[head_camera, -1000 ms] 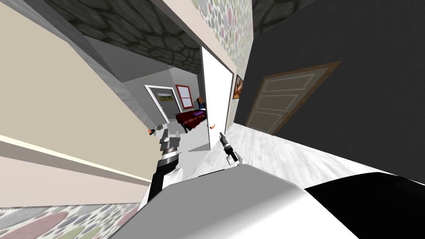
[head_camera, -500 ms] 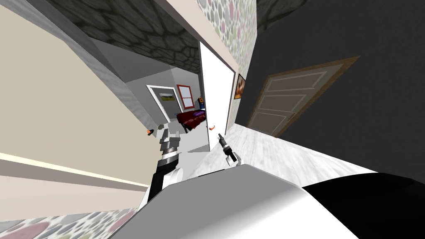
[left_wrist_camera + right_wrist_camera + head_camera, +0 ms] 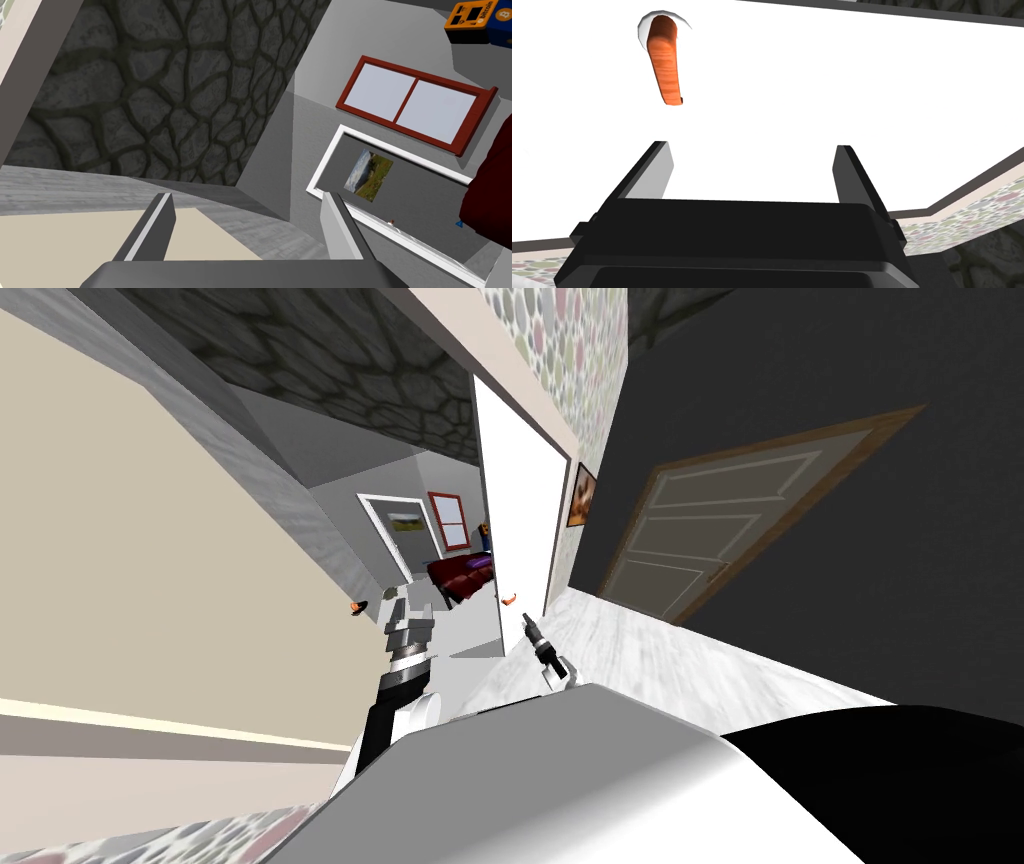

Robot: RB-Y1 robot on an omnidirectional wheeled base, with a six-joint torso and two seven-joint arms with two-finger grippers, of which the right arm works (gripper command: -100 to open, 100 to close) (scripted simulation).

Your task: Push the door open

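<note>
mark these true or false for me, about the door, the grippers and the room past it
1. The right gripper is shut on the orange handle. False: it is open, and the handle lies off beyond one finger, not between the two.
2. The white door stands partly open, and a dark red bed shows past its edge. True.
3. The left gripper is open and holds nothing. True.
4. The window in the room beyond has a blue frame. False: its frame is red.
</note>
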